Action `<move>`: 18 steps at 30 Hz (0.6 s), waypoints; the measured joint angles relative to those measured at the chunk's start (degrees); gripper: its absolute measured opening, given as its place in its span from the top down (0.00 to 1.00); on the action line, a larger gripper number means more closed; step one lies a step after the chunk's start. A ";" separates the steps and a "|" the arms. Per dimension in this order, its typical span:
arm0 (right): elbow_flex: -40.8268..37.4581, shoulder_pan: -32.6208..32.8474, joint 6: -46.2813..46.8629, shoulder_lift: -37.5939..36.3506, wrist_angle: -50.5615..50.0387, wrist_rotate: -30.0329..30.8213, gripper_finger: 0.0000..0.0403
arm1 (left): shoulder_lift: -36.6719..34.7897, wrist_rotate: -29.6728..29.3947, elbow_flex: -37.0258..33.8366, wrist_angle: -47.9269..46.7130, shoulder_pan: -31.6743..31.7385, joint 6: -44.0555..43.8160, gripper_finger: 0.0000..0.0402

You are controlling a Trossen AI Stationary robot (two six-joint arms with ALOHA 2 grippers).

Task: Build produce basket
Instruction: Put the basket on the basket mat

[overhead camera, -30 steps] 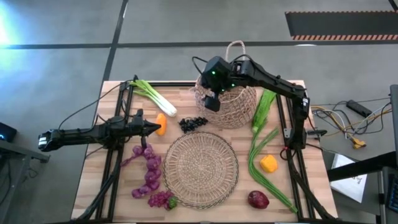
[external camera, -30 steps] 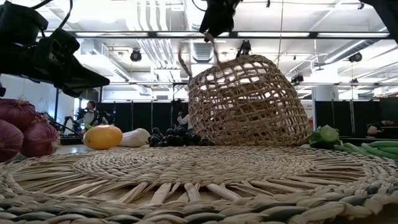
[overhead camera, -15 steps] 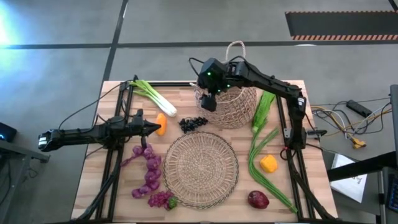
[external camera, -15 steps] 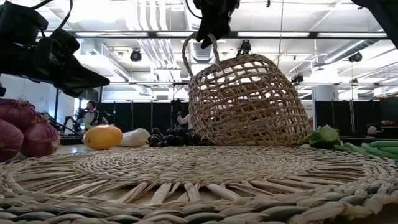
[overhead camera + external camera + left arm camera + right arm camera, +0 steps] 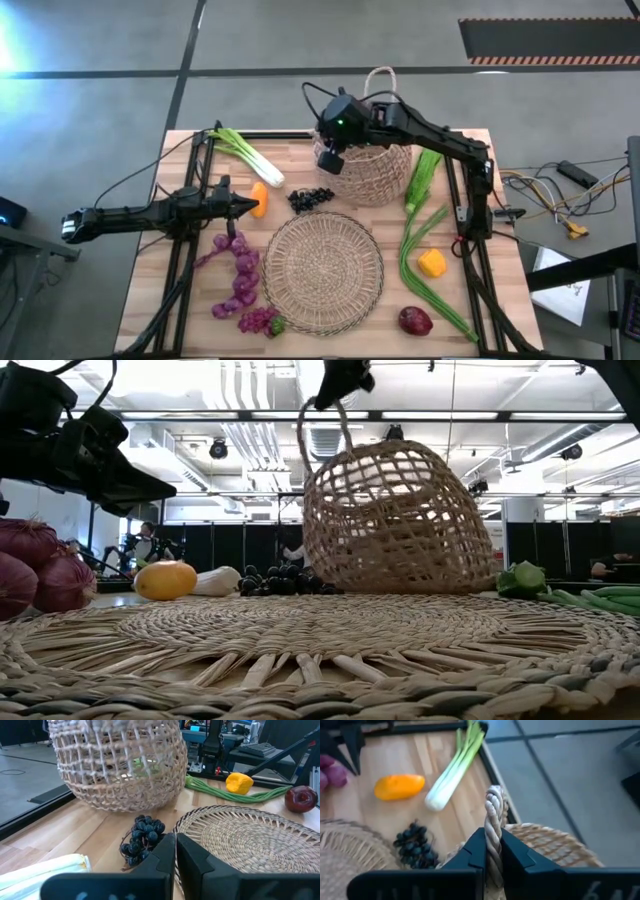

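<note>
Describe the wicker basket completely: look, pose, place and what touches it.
The basket is deep, rounded, pale tan open-weave wicker with a thin twisted loop handle. It sits at the table's far edge, leaning, its base on the wood. The right gripper is shut on the handle, holding it up. Dark grapes lie just in front, apart from it, and green leaves beside it.

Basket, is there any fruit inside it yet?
No, in the left wrist view the basket shows nothing inside its open weave, and the dark grapes lie on the table.
</note>
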 joint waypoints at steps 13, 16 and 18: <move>4.38 11.45 -7.07 -3.65 1.91 18.51 0.95 | 0.00 -0.02 0.00 -0.02 0.01 -0.01 1.00; 4.38 16.24 -7.45 -4.98 2.33 22.78 0.95 | 0.00 0.00 0.00 -0.02 -0.01 -0.01 1.00; 4.38 19.87 -7.45 -5.67 2.80 24.57 0.95 | 0.00 -0.01 0.00 -0.02 -0.01 0.00 1.00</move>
